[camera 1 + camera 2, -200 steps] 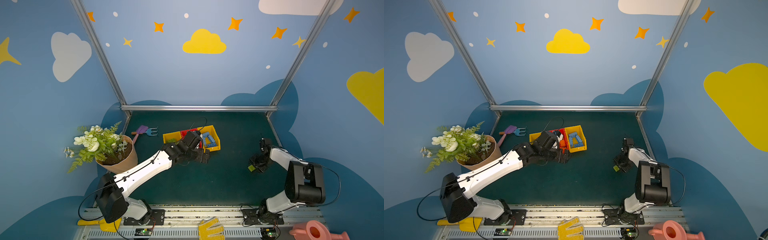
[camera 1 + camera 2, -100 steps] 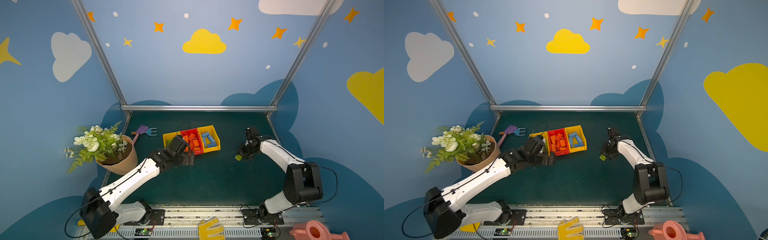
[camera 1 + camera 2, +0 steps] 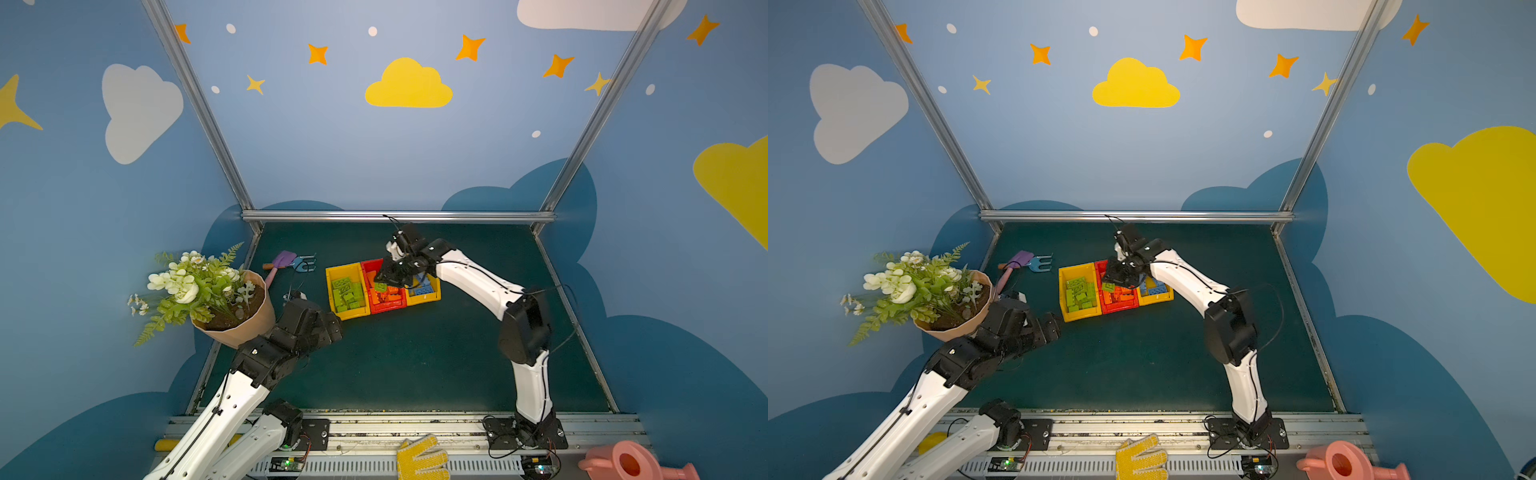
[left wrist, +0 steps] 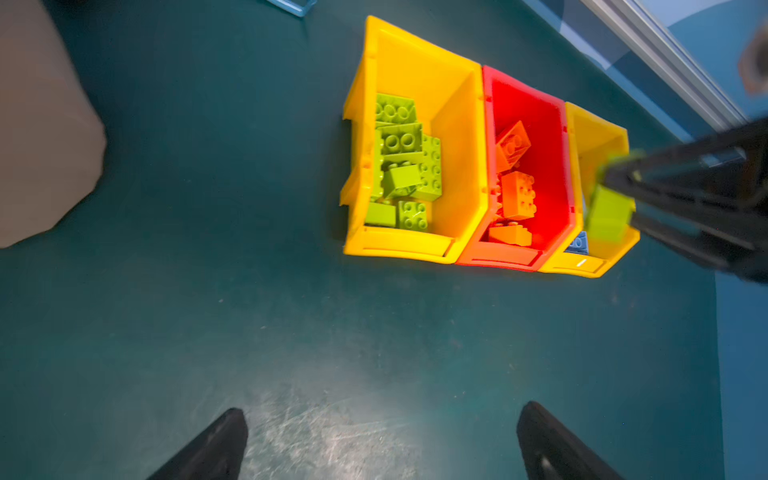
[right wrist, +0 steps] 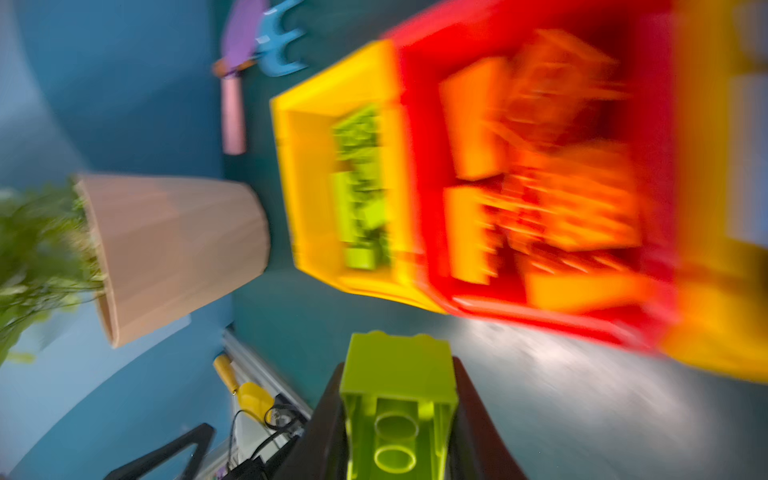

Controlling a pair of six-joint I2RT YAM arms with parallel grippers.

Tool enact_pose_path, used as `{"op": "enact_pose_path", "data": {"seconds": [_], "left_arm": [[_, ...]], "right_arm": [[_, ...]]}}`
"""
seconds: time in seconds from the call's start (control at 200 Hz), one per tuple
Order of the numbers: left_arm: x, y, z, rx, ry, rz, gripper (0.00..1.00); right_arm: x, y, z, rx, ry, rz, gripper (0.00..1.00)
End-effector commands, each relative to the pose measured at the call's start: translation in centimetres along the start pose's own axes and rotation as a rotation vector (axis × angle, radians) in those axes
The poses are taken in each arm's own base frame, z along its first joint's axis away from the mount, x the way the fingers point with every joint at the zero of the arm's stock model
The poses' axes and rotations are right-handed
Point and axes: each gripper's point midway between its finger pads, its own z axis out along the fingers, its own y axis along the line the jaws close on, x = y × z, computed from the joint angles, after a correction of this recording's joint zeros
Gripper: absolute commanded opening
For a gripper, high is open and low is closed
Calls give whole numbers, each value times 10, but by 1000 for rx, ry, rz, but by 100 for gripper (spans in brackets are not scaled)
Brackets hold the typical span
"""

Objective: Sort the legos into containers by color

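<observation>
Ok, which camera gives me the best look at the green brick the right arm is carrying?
The right wrist view: the green brick sits sharp and large between the jaws, hollow underside showing. The left wrist view shows the brick blurred; both top views show only a small green speck.

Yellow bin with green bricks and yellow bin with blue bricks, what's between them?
The red bin, holding orange bricks, touching both; clearest in the left wrist view.
</observation>
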Motion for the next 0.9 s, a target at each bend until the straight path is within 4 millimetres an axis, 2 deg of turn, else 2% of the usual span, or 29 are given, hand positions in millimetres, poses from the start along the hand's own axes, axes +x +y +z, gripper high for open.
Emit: {"op": "enact_pose_path", "data": {"seconds": [0.0, 0.12, 0.275, 0.305, 0.335, 0.375, 0.42, 0.54, 0.671, 0.751, 0.821, 0.896], "left_arm": [[8, 20, -8, -64, 9, -16, 100], [5, 25, -19, -60, -22, -12, 100], [0, 24, -26, -56, -47, 7, 100], [-1, 26, -26, -66, -51, 6, 100], [-2, 28, -26, -79, -54, 5, 100], [-2, 30, -27, -89, -58, 5, 100], [-4, 30, -27, -91, -65, 4, 100], [-8, 34, -26, -108, -101, -5, 100], [-25, 44, -28, -162, -206, 21, 100], [-44, 50, -33, -211, -312, 40, 100], [-61, 48, -35, -232, -394, 84, 100], [-78, 41, -34, -248, -472, 145, 100]], "right_arm": [[0, 27, 18, -46, 30, -104, 25], [-10, 43, 41, -93, 21, -153, 26], [-18, 44, 69, -103, 31, -150, 31], [-20, 47, 71, -121, 34, -149, 36], [-21, 51, 74, -147, 43, -151, 48], [-22, 57, 75, -173, 46, -155, 68], [-25, 62, 72, -186, 42, -160, 77], [-31, 79, 50, -221, 13, -207, 85], [-31, 89, 6, -222, -3, -282, 87], [-25, 85, -27, -175, -23, -352, 88], [-17, 77, -57, -131, -52, -407, 88], [-5, 59, -87, -76, -82, -449, 89]]}}
